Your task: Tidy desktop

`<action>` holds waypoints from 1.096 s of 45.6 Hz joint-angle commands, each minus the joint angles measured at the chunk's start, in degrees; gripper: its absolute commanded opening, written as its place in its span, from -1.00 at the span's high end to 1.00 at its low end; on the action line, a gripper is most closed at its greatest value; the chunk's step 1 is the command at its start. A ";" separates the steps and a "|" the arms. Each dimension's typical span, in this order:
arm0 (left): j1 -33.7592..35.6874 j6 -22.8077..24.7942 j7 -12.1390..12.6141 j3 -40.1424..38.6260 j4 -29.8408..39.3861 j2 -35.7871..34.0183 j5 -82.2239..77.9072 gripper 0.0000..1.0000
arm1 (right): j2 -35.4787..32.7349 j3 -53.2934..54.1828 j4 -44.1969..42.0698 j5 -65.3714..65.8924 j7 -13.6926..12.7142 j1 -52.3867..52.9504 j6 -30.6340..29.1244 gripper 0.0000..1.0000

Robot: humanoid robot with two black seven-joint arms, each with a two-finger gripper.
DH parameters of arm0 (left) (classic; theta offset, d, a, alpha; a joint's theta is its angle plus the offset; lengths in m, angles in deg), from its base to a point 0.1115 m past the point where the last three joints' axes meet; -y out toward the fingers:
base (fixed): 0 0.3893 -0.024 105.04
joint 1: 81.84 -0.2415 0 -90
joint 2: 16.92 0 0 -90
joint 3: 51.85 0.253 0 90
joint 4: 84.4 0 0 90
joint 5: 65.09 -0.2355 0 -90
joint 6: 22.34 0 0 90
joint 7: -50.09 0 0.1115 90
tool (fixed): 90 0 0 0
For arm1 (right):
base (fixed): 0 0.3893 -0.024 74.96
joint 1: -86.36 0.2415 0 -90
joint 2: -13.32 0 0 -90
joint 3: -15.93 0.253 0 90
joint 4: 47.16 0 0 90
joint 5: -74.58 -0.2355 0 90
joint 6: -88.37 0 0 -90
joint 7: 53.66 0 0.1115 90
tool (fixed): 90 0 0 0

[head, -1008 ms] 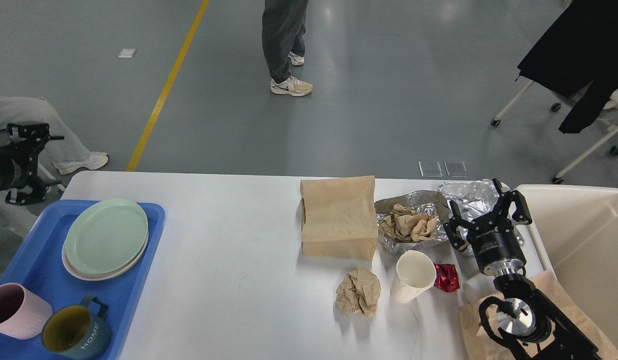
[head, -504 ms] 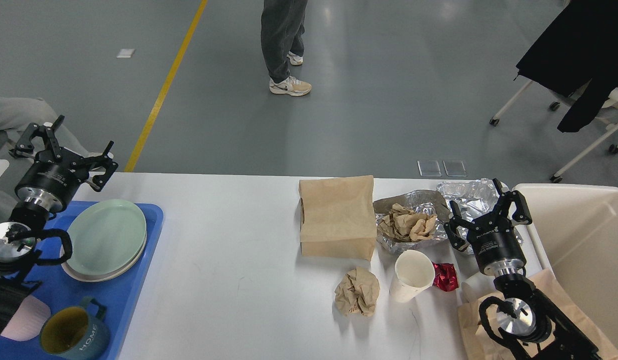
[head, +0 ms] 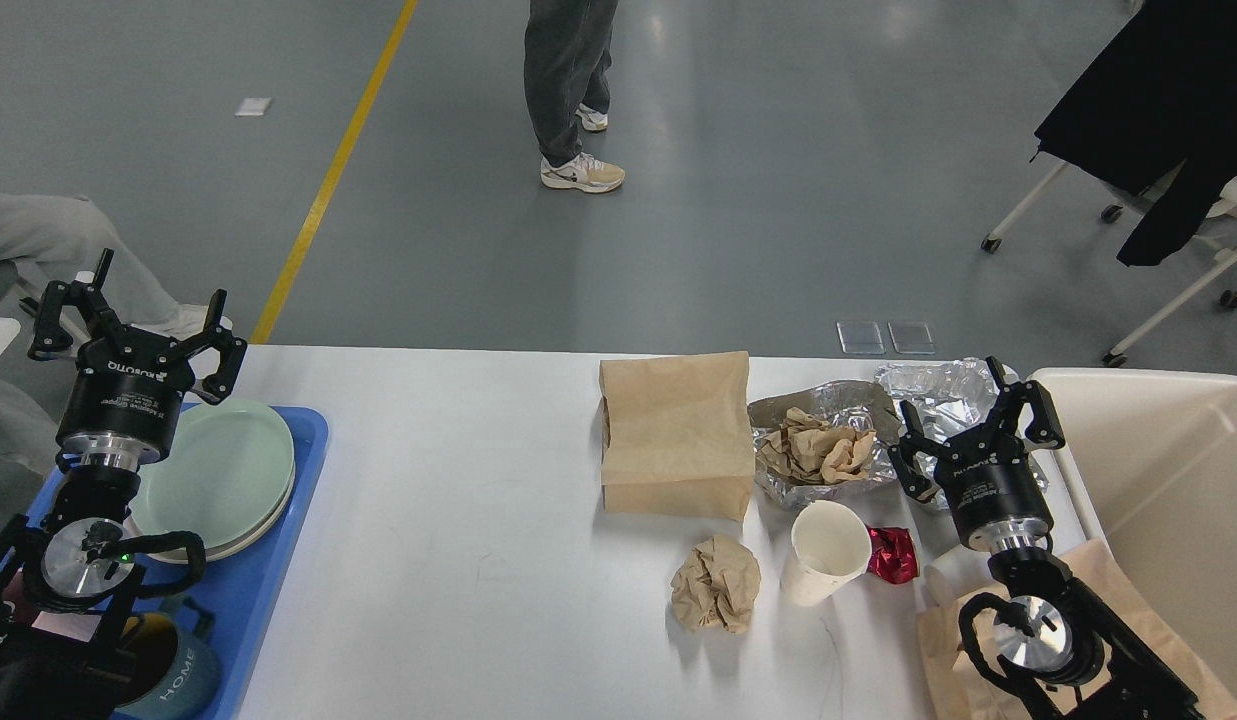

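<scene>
The white desktop (head: 458, 480) holds litter on its right half: a brown paper bag (head: 676, 435), a foil tray with crumpled brown paper (head: 820, 448), more crumpled foil (head: 940, 390), a brown paper ball (head: 718, 583), a white paper cup (head: 828, 552) and a red wrapper (head: 895, 555). My right gripper (head: 970, 425) is open and empty, above the foil at the desk's right edge. My left gripper (head: 136, 325) is open and empty, above the far left corner by the blue tray.
A blue tray (head: 263, 590) at the left holds stacked pale green plates (head: 223, 470) and a dark mug (head: 178, 675). A cream bin (head: 1168, 480) stands at the right. Brown paper (head: 1103, 580) lies under my right arm. A person (head: 568, 90) stands beyond the desk.
My left arm has swung in from the left edge and now stands over the blue tray, hiding the pink cup. The right arm and the litter have not moved.
</scene>
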 commanded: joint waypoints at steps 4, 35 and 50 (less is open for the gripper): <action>4.19 0.41 0.16 -1.43 -8.32 0.06 4.43 -0.93 | 0.00 0.00 -0.06 0.00 0.00 0.00 0.00 -1.00; 4.99 16.31 -0.11 6.03 -23.45 1.21 11.57 -0.93 | 0.00 0.00 -0.07 0.00 0.00 0.00 0.00 -1.00; 7.10 16.14 -0.11 6.38 -27.14 1.82 11.40 -0.93 | 0.00 0.00 -0.06 0.00 0.00 0.00 0.00 -1.00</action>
